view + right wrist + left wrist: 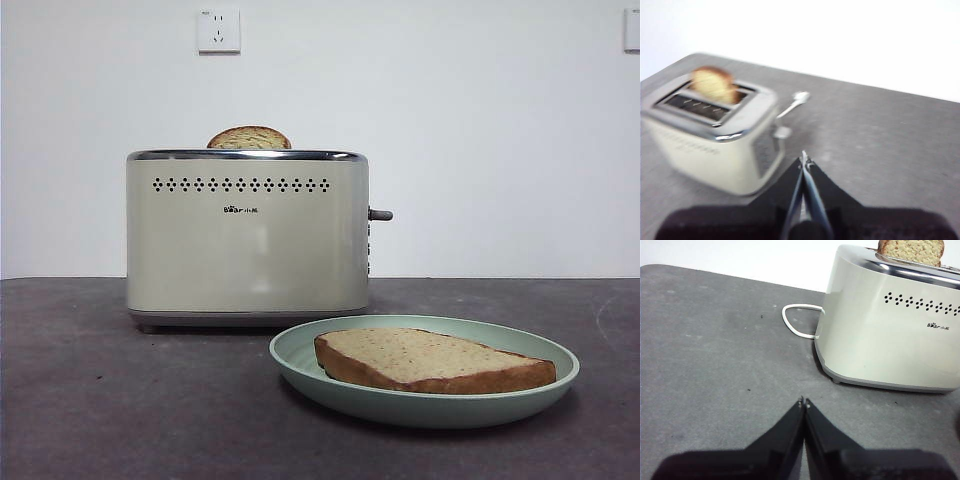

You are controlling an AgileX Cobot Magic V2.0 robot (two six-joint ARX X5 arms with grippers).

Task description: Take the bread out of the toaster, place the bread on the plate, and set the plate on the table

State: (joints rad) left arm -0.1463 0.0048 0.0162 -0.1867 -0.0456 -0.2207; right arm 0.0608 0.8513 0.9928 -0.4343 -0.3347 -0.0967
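The left gripper [803,401] is clenched, its two black jaws meeting tip to tip with nothing between them. It hangs above bare table [715,365], near the toaster [890,330] but apart from it, facing the toaster's vented side and rounded end. A white cord [797,322] loops on the table just beside that end of the toaster.

The right gripper [804,161] is likewise clenched and empty, jaws pressed together. Its wrist picture is blurred. It hangs above the table [880,135] near the toaster's [710,135] lever end, not touching it. The grey lever [792,102] projects from that end.

Neither gripper appears in the front view.

The toaster [247,235] stands upright on the table [100,400], toward the far edge, in front of a white wall [450,120] carrying a socket [219,30]. The other slice [249,138], with a narrow dome, stands upright in the toaster's slot, its top showing above the chrome rim.

The plate [300,365] rests flat on the table, toward the near edge, forward of the toaster on its lever side, close to it but not touching it in the front view. The bread [430,360] lies flat inside the plate, face up, its crust along the near side, wholly within the raised rim.
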